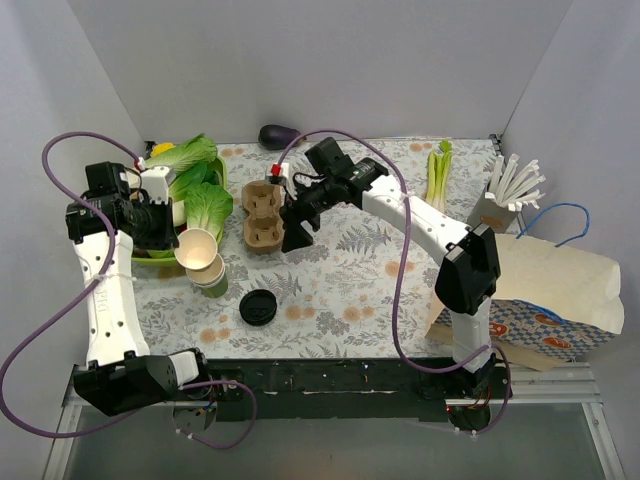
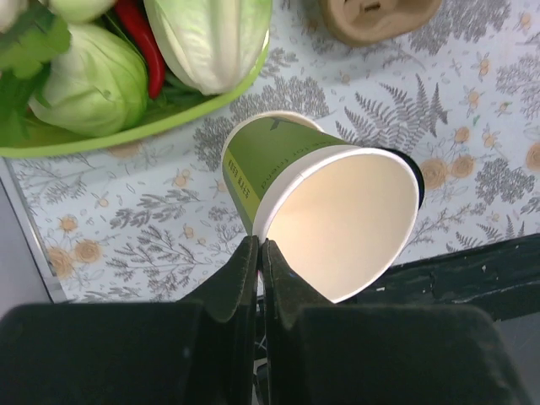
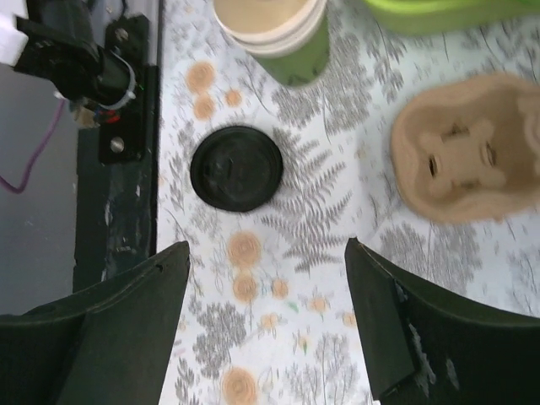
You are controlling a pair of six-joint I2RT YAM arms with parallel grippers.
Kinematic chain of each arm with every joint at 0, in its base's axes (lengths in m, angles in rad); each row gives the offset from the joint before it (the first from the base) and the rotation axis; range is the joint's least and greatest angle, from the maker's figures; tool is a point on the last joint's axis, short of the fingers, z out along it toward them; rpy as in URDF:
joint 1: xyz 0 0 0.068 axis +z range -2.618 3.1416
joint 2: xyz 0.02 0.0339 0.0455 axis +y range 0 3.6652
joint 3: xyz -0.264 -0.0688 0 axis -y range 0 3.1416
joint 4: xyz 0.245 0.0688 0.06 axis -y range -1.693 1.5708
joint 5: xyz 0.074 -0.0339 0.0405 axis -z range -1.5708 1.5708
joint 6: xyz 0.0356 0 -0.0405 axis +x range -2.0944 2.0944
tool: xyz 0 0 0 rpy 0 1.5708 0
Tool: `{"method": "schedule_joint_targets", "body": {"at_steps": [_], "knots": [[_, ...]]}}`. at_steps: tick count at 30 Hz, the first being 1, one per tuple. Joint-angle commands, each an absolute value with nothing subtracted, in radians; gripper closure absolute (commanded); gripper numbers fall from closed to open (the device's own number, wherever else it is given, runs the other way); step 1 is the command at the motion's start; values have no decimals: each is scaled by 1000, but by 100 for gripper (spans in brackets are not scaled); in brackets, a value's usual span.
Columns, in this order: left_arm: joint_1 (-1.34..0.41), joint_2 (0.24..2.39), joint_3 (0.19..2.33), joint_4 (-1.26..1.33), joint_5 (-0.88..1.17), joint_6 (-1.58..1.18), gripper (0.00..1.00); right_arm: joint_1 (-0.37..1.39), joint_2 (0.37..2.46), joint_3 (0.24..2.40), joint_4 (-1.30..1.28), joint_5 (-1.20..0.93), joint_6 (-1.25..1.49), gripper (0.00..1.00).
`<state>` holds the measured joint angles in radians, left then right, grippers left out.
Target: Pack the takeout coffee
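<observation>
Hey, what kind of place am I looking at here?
Probably a robot test bench staged as a takeout counter: plain walls around a floral table, a cardboard cup carrier, stacked green cups and a paper bag.

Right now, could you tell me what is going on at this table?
The left gripper is shut on the rim of a lidless green paper cup, tilted beside the green vegetable tray. The right gripper hangs open above the table, near the cardboard cup carrier and the loose black lid. No cup has its lid on yet; the paper bag waits at the right.
</observation>
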<state>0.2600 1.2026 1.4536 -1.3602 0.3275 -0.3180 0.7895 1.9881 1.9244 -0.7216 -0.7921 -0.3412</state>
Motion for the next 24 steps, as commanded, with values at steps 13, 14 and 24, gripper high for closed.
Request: {"method": "schedule_joint_targets", "body": {"at_steps": [13, 14, 24], "knots": [[178, 1393, 1704, -1348, 640, -448, 100, 531, 1540, 1222, -781, -351, -457, 46], [151, 1403, 1709, -1323, 618, -451, 100, 506, 1514, 1192, -778, -322, -460, 47], [-156, 1643, 1885, -1312, 584, -423, 100, 312, 1391, 986, -807, -250, -512, 48]]}}
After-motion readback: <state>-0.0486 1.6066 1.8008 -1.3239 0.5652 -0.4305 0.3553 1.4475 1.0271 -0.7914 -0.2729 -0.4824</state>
